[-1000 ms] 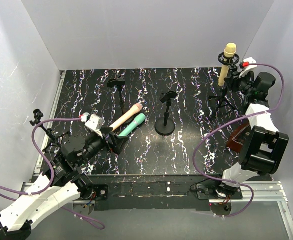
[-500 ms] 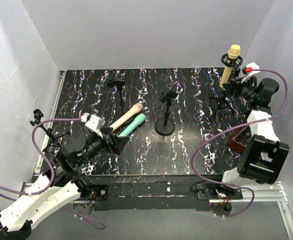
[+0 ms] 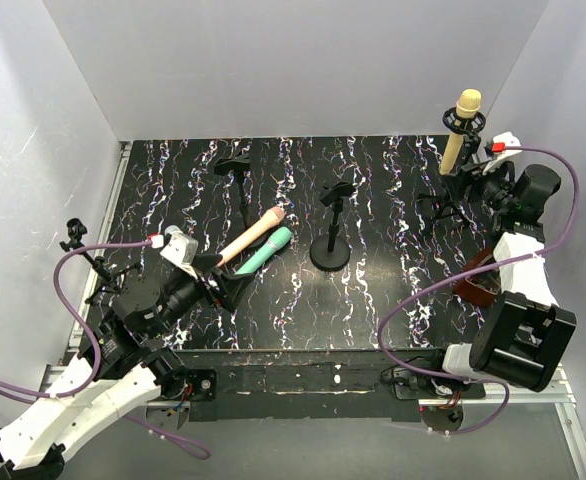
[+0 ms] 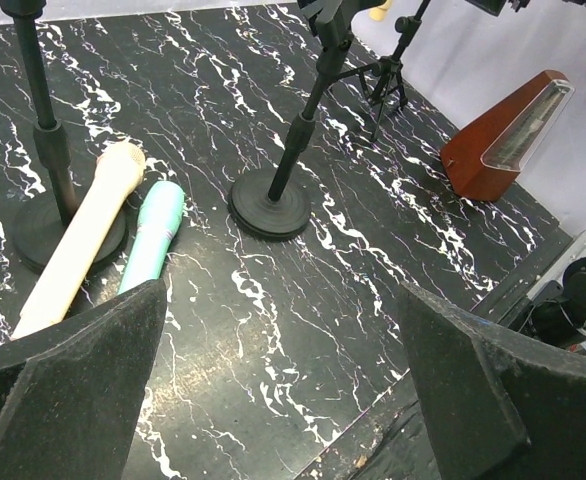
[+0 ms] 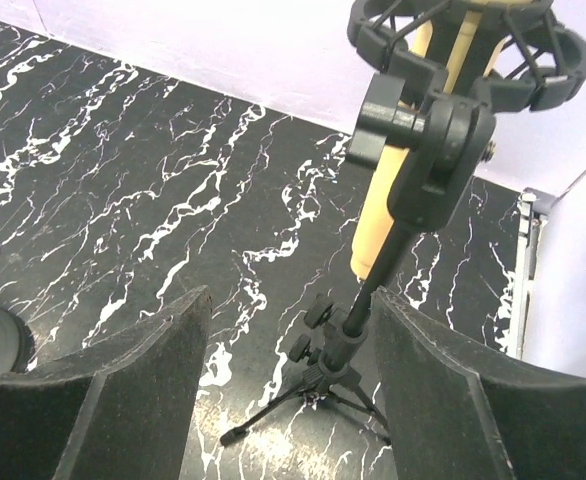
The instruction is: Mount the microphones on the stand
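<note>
Yellow-tan microphone (image 3: 461, 125): seated upright, head up, in the ring cradle of the tripod stand (image 5: 428, 150) at the 2 o'clock corner of the table (image 3: 383, 230).
Right gripper (image 3: 470, 182): at the tripod stand's 4 o'clock. The jaws stand apart either side of the post and hold nothing.
Left gripper (image 3: 223, 280): jaws at full spread and empty, at the 7 o'clock end of the lying pair.
Peach-pink microphone (image 3: 251, 237): lying flat with its head toward 1 o'clock, resting across the base of the left stand (image 4: 43, 120).
Teal-green microphone (image 3: 266, 250): lying parallel at the peach-pink one's 4 o'clock, just beside it. Whether they touch cannot be told.
White microphone: not found in any view.
Round-base stand (image 3: 330, 228): near the table centre, at the pair's 3 o'clock. Its clip is empty.
Metronome (image 3: 476, 275): at the table's 4 o'clock edge, well apart from the work.
Handling: each microphone is probably light, stiff and smooth. A round barrel is likely to roll or slip under a skewed pinch.
Grip point: take it across mid-barrel, below the head. The narrow gap between the pair leaves little room for a finger, so enter from an outer side or nudge them apart first.
</note>
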Robot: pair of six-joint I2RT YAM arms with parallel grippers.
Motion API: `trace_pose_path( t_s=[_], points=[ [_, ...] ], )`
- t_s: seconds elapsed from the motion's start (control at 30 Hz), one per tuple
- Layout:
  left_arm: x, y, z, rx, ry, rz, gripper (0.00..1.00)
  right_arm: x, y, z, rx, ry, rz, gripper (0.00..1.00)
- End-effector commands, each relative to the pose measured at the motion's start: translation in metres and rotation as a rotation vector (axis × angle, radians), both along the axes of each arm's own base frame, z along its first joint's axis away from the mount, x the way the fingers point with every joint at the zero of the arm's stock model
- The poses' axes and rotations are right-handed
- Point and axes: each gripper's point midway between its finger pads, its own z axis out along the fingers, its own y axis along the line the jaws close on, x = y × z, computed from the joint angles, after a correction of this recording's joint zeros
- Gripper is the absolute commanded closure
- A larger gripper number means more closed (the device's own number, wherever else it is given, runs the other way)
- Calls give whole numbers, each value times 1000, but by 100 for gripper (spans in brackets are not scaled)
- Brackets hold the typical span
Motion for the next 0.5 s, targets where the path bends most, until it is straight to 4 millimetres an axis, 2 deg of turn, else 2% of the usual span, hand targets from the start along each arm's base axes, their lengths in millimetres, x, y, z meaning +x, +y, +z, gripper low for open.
trace_pose_path(
  t_s=[0.0, 0.23, 0.47],
  points=[
    [-1, -1, 0, 2, -7, -10, 2, -12, 0, 2, 5, 2, -10, 28],
    [0, -1, -3, 9, 2, -6, 2, -37, 4, 0, 20, 31, 1, 28],
    [1, -7, -10, 39, 34, -22, 2, -77, 35, 2, 54, 89, 129, 28]
  ],
)
